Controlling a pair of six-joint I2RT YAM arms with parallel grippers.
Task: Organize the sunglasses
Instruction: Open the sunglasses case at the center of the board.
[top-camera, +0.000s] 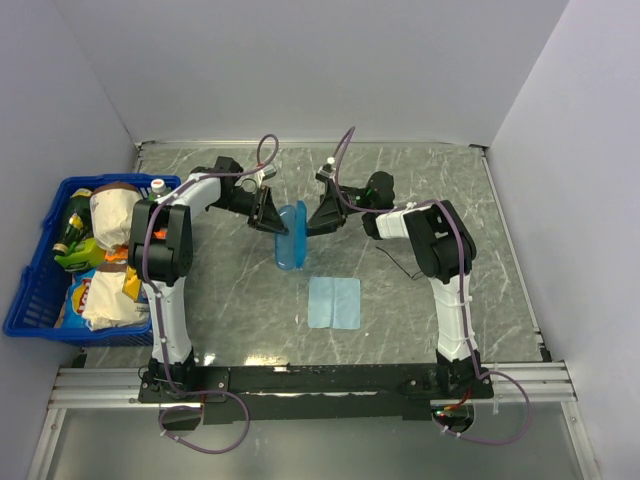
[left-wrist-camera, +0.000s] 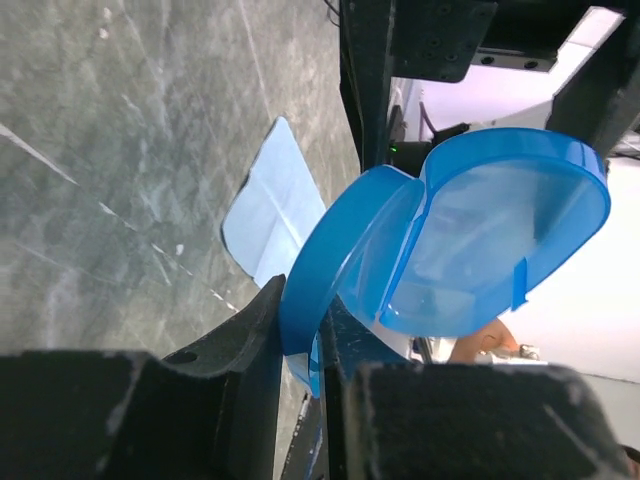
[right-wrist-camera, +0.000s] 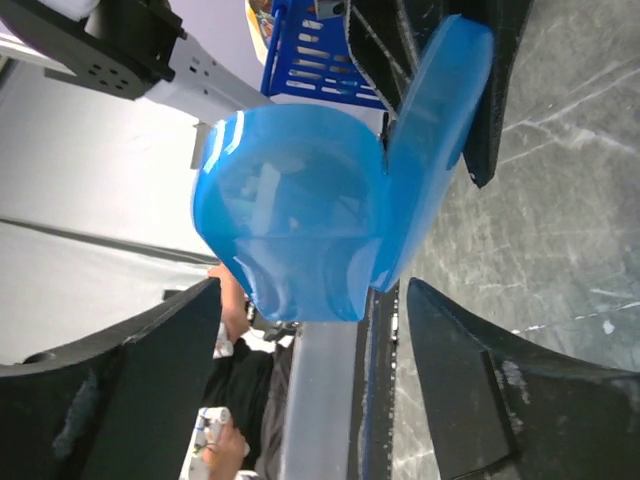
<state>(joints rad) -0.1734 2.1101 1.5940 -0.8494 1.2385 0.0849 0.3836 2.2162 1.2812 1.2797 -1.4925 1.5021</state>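
You worked on a grey marbled tabletop (top-camera: 240, 300) veined with white, under even, soft light. Plain pale walls closed it in on three sides: a back wall (top-camera: 320, 70), a left wall (top-camera: 50, 120) and a right wall (top-camera: 580, 200). An aluminium rail (top-camera: 100, 385) ran along your near edge.

Centre blocked by blue case (top-camera: 291, 238) in left gripper (top-camera: 274, 222); basket (top-camera: 22, 300) crowds left edge.

case (top-camera: 291, 236): translucent blue; cloth (top-camera: 334, 301): light blue; table (top-camera: 420, 190): grey marbled; basket (top-camera: 25, 295): dark blue
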